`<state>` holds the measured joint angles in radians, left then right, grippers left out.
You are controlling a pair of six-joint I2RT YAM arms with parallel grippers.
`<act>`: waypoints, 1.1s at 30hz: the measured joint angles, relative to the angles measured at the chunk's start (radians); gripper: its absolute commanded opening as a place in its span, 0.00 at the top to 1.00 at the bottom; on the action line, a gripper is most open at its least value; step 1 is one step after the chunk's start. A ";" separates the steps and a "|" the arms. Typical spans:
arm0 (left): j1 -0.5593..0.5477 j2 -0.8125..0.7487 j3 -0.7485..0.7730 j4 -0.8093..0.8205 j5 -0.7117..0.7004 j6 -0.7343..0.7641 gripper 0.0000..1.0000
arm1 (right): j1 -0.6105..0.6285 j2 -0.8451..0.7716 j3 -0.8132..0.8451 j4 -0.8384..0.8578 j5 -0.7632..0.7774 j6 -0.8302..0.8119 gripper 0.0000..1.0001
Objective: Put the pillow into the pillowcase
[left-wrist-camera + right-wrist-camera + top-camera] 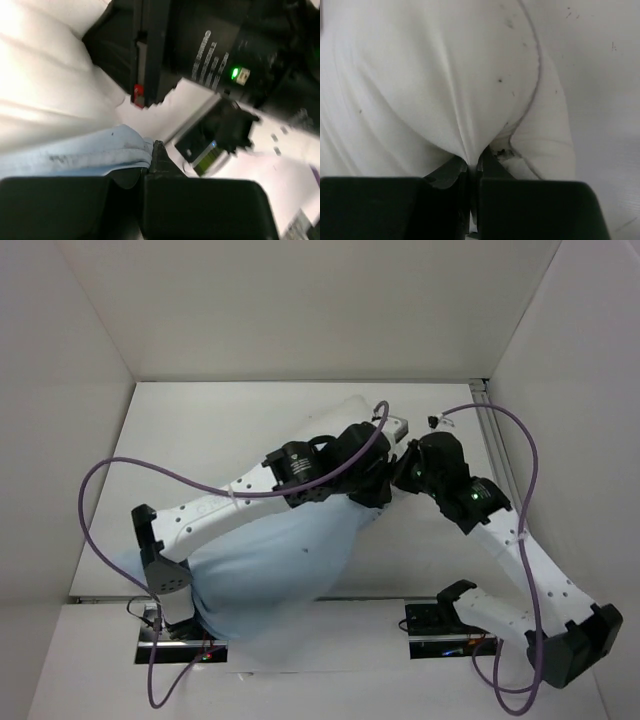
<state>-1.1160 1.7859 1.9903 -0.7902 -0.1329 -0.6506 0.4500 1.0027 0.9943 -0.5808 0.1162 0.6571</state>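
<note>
The plump white pillow (345, 418) lies mid-table, its near part inside the limp pale-blue pillowcase (285, 555), which spreads toward the near edge. My left gripper (372, 490) is shut on the pillowcase's hem (100, 152), the blue fabric bunched between its fingers beside the white pillow (45, 85). My right gripper (402, 472) sits close against the left one and is shut on a pinched fold of the pillow (445, 90). In the right wrist view the fabric is drawn tight into the jaws, with the pillow's seamed corner (540, 145) to the right.
White walls enclose the table on the left, back and right. A metal rail (492, 430) runs along the right side. Purple cables (110, 475) loop over both arms. The right arm's wrist (220, 55) fills the left wrist view close by.
</note>
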 measured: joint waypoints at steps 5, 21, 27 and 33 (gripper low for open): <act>-0.041 -0.181 -0.008 -0.085 0.028 -0.001 1.00 | 0.058 -0.199 0.006 -0.101 0.058 0.000 1.00; 0.335 -0.103 0.299 -0.142 -0.003 0.079 1.00 | 0.053 -0.074 0.318 -0.452 0.008 0.035 1.00; 0.487 0.234 0.266 -0.082 0.006 0.154 1.00 | 0.050 0.132 0.283 -0.417 -0.140 0.032 1.00; 0.482 0.130 0.093 0.024 0.035 0.204 1.00 | 0.043 0.152 0.281 -0.367 -0.229 0.024 1.00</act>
<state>-0.6342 1.9163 2.0838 -0.7662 -0.0978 -0.4465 0.4927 1.1545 1.2751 -0.9474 -0.1131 0.6815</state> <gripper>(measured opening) 0.042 0.051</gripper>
